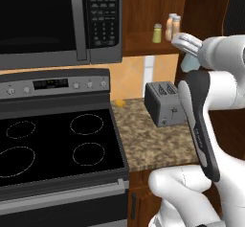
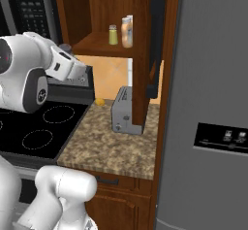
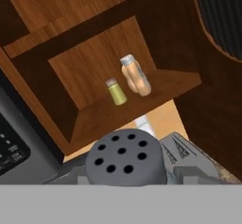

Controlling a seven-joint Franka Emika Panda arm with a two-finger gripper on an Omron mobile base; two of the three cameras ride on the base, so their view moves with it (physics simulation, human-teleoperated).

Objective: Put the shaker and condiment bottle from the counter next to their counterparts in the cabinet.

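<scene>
My gripper (image 1: 185, 43) is shut on the pale teal-blue shaker (image 1: 190, 64), held in the air just in front of the open cabinet and a little below its shelf (image 1: 143, 43). In the hand view the shaker's grey perforated top (image 3: 126, 158) sits between my fingers at the bottom. On the shelf (image 3: 142, 107) stands the yellow-green shaker (image 3: 116, 91), with two pale-orange bottles (image 3: 136, 76) close together right beside it. The same trio appears on the shelf as the yellow-green shaker (image 2: 113, 35) and the bottles (image 2: 127, 31). The granite counter (image 1: 148, 140) lies below.
A grey toaster (image 1: 165, 104) stands on the counter under the cabinet, with a small yellow object (image 1: 120, 103) by the wall. The black microwave (image 1: 57, 20) hangs left of the cabinet above the stove (image 1: 52, 144). A grey fridge (image 2: 213, 103) rises on the right.
</scene>
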